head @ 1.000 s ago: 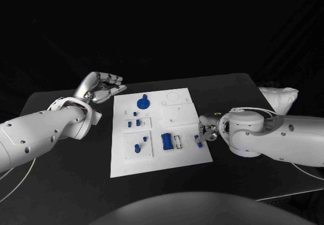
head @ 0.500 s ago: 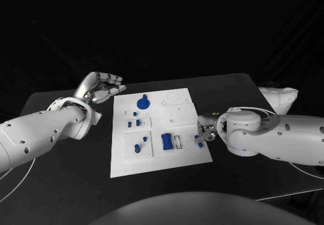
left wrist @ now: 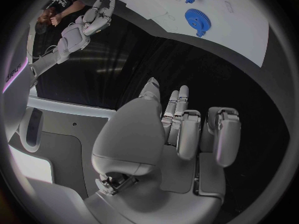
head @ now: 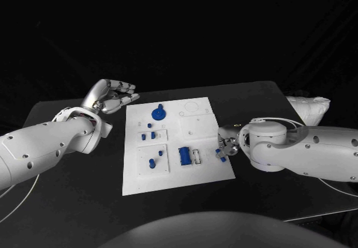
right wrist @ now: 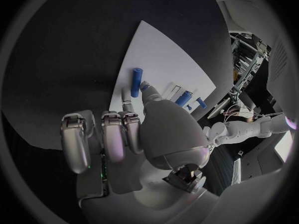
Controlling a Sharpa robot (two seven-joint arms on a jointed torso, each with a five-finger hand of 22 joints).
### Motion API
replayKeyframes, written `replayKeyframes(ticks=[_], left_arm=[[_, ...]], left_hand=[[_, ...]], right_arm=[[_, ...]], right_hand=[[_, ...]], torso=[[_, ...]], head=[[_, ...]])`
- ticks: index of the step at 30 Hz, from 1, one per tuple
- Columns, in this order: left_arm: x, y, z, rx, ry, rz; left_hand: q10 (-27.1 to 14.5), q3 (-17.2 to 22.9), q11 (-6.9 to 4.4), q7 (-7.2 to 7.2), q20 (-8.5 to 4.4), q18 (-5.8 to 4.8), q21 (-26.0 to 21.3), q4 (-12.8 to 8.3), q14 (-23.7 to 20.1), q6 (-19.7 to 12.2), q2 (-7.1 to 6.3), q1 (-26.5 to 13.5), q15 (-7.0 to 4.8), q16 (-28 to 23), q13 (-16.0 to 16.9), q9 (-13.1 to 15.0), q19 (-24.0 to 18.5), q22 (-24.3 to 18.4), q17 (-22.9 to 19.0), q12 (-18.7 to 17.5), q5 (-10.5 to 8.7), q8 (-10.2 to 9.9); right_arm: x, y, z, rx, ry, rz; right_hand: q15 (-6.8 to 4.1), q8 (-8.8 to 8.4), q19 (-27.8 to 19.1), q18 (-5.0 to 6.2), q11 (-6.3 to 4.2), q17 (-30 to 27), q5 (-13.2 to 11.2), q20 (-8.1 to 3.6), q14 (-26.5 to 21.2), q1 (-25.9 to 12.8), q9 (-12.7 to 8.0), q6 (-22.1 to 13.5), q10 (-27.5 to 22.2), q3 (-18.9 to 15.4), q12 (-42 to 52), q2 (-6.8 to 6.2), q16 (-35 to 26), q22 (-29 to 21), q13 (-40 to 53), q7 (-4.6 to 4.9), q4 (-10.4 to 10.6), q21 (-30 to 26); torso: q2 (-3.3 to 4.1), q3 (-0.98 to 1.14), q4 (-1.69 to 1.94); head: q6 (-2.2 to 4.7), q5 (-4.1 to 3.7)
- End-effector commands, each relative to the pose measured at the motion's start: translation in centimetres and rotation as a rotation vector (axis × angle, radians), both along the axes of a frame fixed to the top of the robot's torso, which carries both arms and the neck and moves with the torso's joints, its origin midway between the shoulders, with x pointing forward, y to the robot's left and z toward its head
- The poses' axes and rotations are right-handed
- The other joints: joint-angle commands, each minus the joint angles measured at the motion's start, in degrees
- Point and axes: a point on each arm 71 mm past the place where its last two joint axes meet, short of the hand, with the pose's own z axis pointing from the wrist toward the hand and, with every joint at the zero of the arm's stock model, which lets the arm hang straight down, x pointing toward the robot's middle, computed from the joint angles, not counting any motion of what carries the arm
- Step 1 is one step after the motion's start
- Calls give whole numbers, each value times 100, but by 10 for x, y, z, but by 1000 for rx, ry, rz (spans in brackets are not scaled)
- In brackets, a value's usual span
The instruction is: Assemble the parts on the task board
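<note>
Blue plastic parts, among them a small blue cylindrical peg [right wrist: 135, 81] at the flat white task board's [head: 201, 175] 3 o'clock edge, await assembly. Right hand [head: 226, 144] reaches for that peg; whether it grips it I cannot tell. Left hand [head: 112, 96] waits curled, holding nothing, at 10 o'clock, probably keeping clear.

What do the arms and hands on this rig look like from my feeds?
Both arms are smooth, glossy white shells with rounded joint housings and small dark screw holes. A thin pale cable loops near the right arm's wrist. The left hand and right hand are silver metal, many-fingered, with segmented fingers and broad rounded palms.
</note>
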Motion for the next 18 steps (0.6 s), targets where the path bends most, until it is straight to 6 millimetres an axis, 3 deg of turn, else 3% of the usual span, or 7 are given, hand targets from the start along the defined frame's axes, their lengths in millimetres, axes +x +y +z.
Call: replayKeyframes(ticks=[1, 9, 18], left_arm=[[0, -2, 0, 0, 1, -13], [0, -2, 0, 1, 2, -12], [0, -2, 0, 0, 3, -13]], left_hand=[[3, -25, -20, -2, -48, -42, 14, -2, 348, 4, 29, 6, -19, -23, 0, -2, 603, 1510, 806, 9, 22, -10], [3, -25, -20, -2, -48, -42, 14, -2, 348, 4, 29, 6, -19, -23, 0, -2, 603, 1510, 806, 9, 22, -10], [3, -25, -20, -2, -48, -42, 14, -2, 348, 4, 29, 6, -19, -23, 0, -2, 603, 1510, 806, 9, 22, -10]], right_arm=[[-3, -7, -6, -100, 41, -64], [-3, -5, -7, -101, 45, -56], [-3, -6, -7, -68, 48, -70]], right_hand=[[-47, 7, 600, -39, -44, 1507, 172, -54, 585, 12, -15, -45, 600, 97, 16, -74, 23, 1509, 1500, 6, -35, 26], [-28, -219, 600, -39, -20, 1507, 674, -52, 585, 213, -225, -40, 600, 590, 16, -136, 23, 1509, 1500, 41, -313, 26], [74, -638, 600, -39, 80, 1507, 688, 36, 585, 210, -700, 159, 600, 1331, 16, -264, 23, 1509, 1500, 133, -612, 26]], torso=[[1, -1, -2], [4, -1, -2], [0, 2, -2]], head=[[1, 2], [1, 6], [1, 15]])
